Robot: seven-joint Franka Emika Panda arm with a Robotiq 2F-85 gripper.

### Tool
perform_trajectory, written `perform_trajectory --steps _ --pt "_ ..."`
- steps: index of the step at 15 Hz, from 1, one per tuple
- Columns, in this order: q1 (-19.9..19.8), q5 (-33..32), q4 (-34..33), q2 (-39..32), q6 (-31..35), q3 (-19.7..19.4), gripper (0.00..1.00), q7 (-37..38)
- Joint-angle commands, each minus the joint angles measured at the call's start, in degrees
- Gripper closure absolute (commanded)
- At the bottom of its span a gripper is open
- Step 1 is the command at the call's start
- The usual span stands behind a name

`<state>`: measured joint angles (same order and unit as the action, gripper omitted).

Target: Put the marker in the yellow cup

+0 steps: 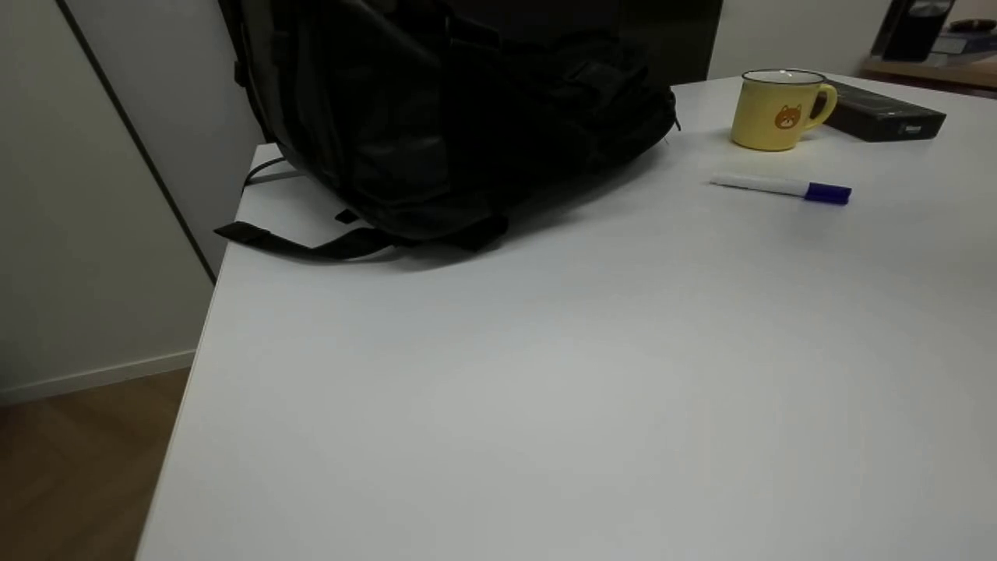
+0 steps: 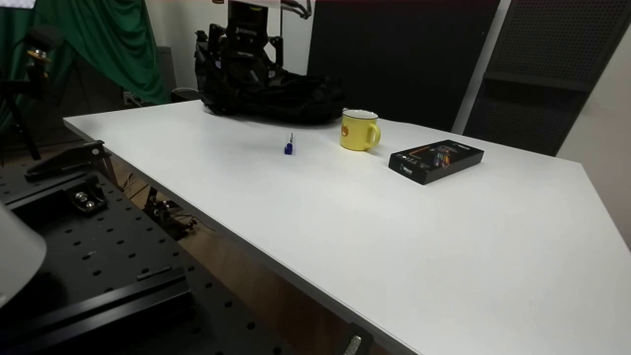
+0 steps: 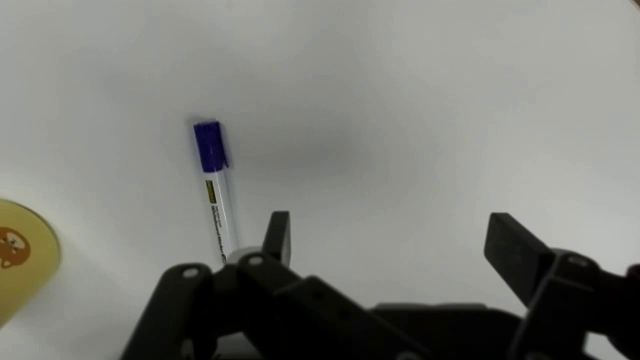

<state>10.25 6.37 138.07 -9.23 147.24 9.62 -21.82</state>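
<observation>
The marker [image 1: 767, 184] lies flat on the white table, a thin white stick with a dark blue cap. It also shows end-on in an exterior view [image 2: 289, 147] and in the wrist view [image 3: 212, 180], where its lower end is hidden behind a gripper finger. The yellow cup [image 1: 767, 117] stands upright beside the marker, handle out to the side. It also shows in an exterior view [image 2: 356, 132] and partly at the left edge of the wrist view [image 3: 25, 270]. My gripper [image 3: 387, 227] is open and empty above the table, with the marker to the left of its fingers.
A flat dark box [image 2: 436, 160] lies near the cup, and in an exterior view [image 1: 884, 113] it sits behind the cup. A large black backpack [image 1: 467, 125] lies at the table's far side. The white table [image 2: 355, 217] has its edge above a black perforated bench [image 2: 148, 231].
</observation>
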Motion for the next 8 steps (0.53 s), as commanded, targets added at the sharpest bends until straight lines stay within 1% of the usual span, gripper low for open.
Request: perform_trajectory --steps 1,3,6,8 --pt "0.5 -7.8 -5.7 -6.7 3.6 0.8 0.00 1.2" --pt "0.6 -10.8 -8.4 -9.9 4.3 1.0 0.00 1.4" --pt "-0.1 -11.8 -13.1 -15.2 3.1 1.5 0.00 0.9" --pt "0.1 -12.8 -16.0 -18.6 2.4 0.9 0.00 1.5"
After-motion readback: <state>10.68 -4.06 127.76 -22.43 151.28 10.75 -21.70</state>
